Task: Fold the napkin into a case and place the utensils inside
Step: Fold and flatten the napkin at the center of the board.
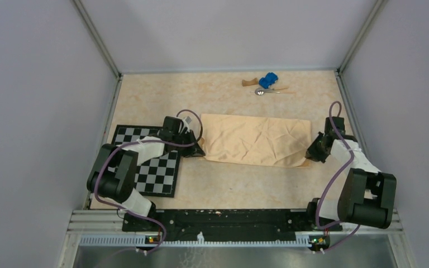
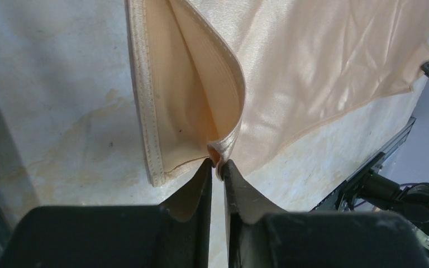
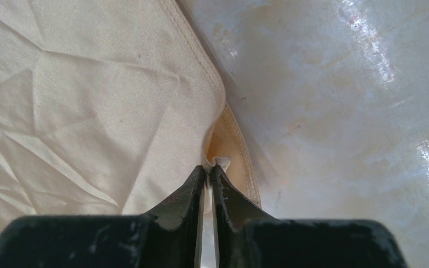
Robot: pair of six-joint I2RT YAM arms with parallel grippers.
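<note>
The napkin lies doubled in the middle of the table, with one arm at each near corner, probably to bring the upper layer over for the next fold. The right gripper is clenched on its corner. The left gripper has its jaws slightly apart around the other corner, but it does grip.

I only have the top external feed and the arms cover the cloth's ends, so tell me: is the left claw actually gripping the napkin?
Observer: Yes; the left claw pinches the napkin by its upper layer's corner, curling it off the lower layer.
Operator: And the right side?
Observer: The right claw is shut on the upper layer's corner too; a hemmed lower layer peeks out beneath.
</note>
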